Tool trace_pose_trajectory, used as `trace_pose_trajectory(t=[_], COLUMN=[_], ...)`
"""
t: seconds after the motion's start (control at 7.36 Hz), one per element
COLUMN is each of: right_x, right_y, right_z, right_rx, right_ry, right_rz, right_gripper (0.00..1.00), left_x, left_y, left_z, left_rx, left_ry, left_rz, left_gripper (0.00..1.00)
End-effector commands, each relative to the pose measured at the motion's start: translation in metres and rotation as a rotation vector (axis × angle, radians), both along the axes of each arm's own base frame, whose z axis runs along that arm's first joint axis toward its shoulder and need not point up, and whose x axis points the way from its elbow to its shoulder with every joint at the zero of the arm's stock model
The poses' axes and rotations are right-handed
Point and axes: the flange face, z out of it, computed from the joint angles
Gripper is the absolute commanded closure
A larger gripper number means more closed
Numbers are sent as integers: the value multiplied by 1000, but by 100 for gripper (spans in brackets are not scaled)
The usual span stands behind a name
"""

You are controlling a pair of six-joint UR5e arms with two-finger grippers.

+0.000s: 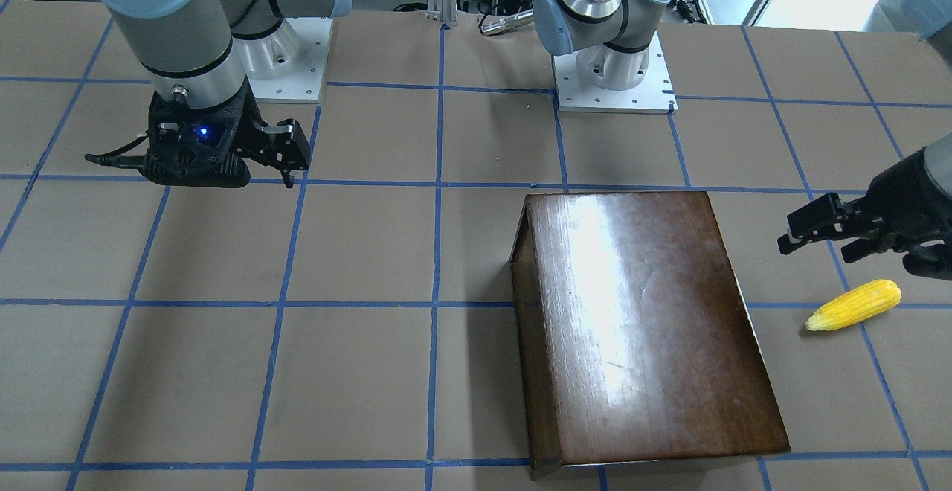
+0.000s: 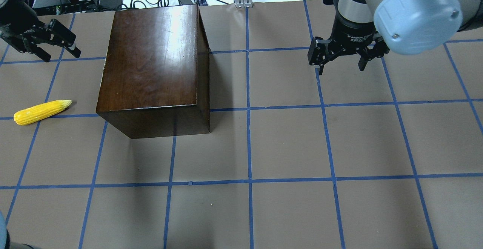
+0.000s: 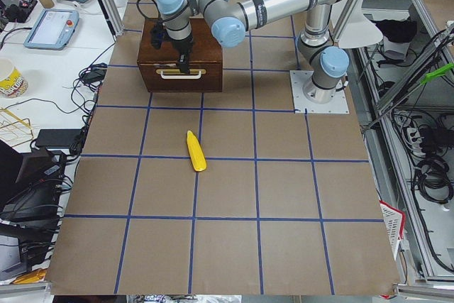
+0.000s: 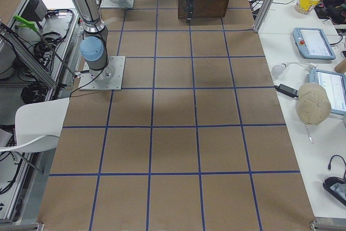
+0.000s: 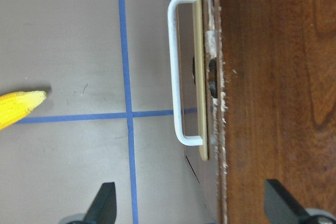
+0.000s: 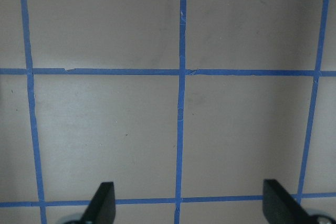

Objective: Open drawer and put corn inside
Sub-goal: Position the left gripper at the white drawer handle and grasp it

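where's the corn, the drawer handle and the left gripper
corn (image 2: 42, 112): overhead view, mid-cob
handle (image 5: 174, 72): left wrist view, middle of white bar
left gripper (image 2: 63, 57): overhead view, between its fingertips

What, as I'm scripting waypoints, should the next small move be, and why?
Probably lower the open left gripper toward the corn beside the closed dark-brown wooden drawer: its fingers are empty and still well above the table, and the yellow corn cob lies outside.
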Motion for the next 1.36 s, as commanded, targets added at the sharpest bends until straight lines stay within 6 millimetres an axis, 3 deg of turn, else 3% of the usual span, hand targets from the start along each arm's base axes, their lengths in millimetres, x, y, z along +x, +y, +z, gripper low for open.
trace_pose_trajectory(t=[0.0, 0.27, 1.22], right_x=[0, 0, 0], right_y=[0, 0, 0], right_z=[-1, 0, 0], right_rx=[1, 0, 0], right_ry=[0, 0, 0], right_rz=[0, 0, 0], right_gripper=[0, 0, 0], left_x=[27, 31, 30], left_y=[-11, -25, -45], left_z=[-33, -58, -98], left_rx=[4, -7, -11], left_ry=[35, 90, 193], left_rz=[-3, 7, 86], left_gripper=[0, 0, 0])
